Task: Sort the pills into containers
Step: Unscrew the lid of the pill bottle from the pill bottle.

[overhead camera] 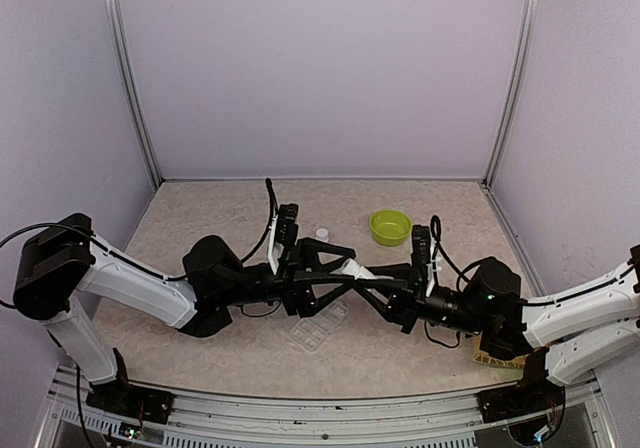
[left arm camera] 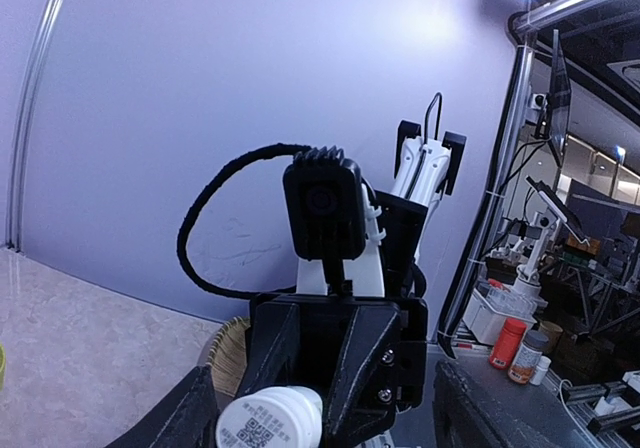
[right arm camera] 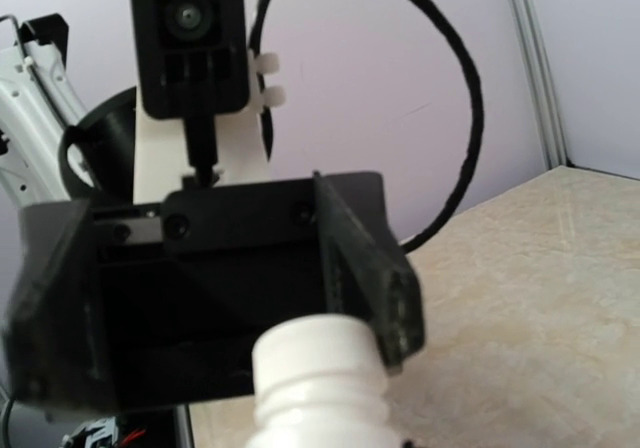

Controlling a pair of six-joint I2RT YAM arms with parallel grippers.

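Observation:
The two arms meet over the middle of the table. My right gripper (overhead camera: 372, 280) is shut on a small white bottle (overhead camera: 350, 268), whose capped end (right arm camera: 318, 373) points at the left wrist. In the left wrist view the cap face shows a QR label (left arm camera: 262, 426). My left gripper (overhead camera: 343, 263) is open around that cap. One of its fingers (right arm camera: 372, 268) lies against the cap's side and the other stands well apart from it. The clear pill box with the containers (overhead camera: 320, 330) lies flat on the table below the grippers. No pills show.
A lime-green bowl (overhead camera: 390, 227) stands at the back right. A small white cap (overhead camera: 322, 234) lies left of it. A woven basket (overhead camera: 495, 353) sits under the right arm. Lilac walls enclose the table on three sides.

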